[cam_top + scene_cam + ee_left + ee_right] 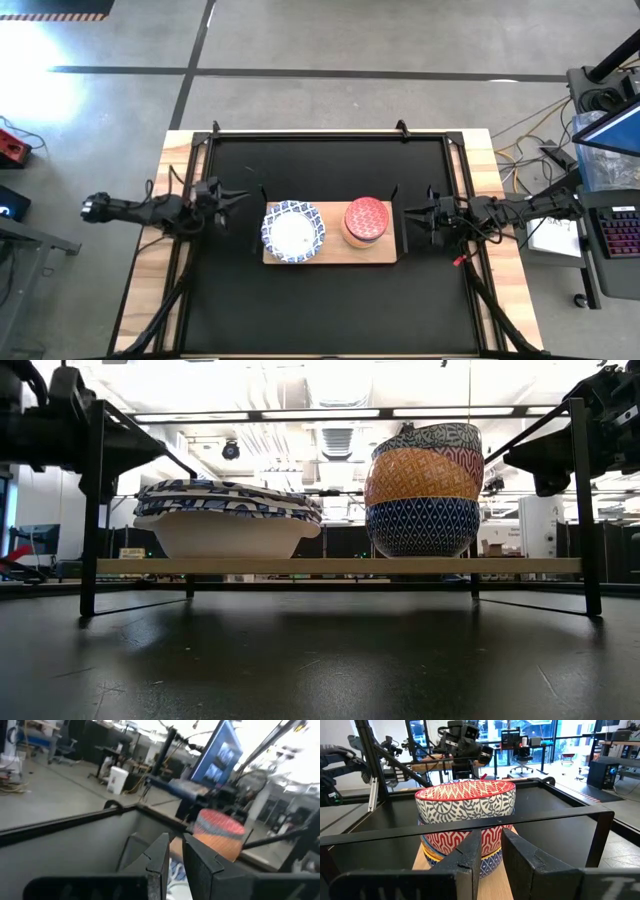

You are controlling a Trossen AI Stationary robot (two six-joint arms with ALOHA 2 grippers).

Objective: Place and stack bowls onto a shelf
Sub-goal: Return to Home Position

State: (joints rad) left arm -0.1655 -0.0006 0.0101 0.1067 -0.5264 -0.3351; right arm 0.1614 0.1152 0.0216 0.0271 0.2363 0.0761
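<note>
both stacks on shelf [330,257]: wide bowls [293,231] near left claw [243,197], small bowls [366,220] near right claw [412,215]; both claws narrow, empty.

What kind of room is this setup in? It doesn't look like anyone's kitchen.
Most likely a robotics lab or workshop, not a home. The floor around the table is bare concrete, a computer monitor and a keyboard sit at a desk beside it, and office chairs and more workstations fill the room beyond.

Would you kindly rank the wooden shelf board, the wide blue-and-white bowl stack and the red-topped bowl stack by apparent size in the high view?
1. Light-wood shelf board, largest.
2. Wide blue-and-white patterned bowl stack.
3. Red-topped stack of smaller bowls, smallest.
</note>
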